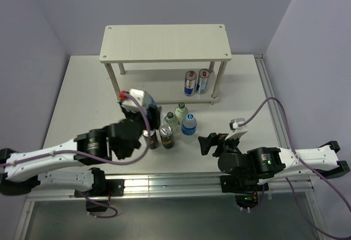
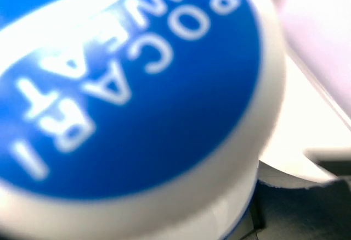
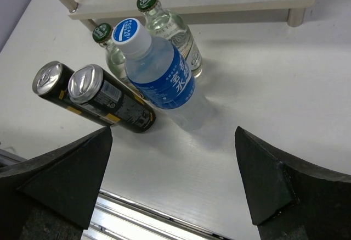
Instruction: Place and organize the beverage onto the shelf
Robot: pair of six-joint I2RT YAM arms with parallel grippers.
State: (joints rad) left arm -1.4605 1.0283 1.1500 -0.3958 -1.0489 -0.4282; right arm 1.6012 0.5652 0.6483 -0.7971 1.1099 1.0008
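Our left jaws clamp a water bottle (image 1: 137, 99), aloft just before the shelf (image 1: 164, 43). Our right jaws gape wide, empty. Swinging in, the bottle could clip the front leg (image 1: 114, 82) or the shelf's top edge and slip free.

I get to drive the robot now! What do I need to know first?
Left gripper: shut on a Pocari Sweat bottle, held up in front of the shelf.
Right gripper: open and empty, facing the drinks on the table.
On the table, in a group: the other water bottle, two green-capped bottles, two black cans.
Done: only two blue-and-silver cans stand on the lower board; the top board is bare.
Left: shelve the held bottle, then the five on the table.
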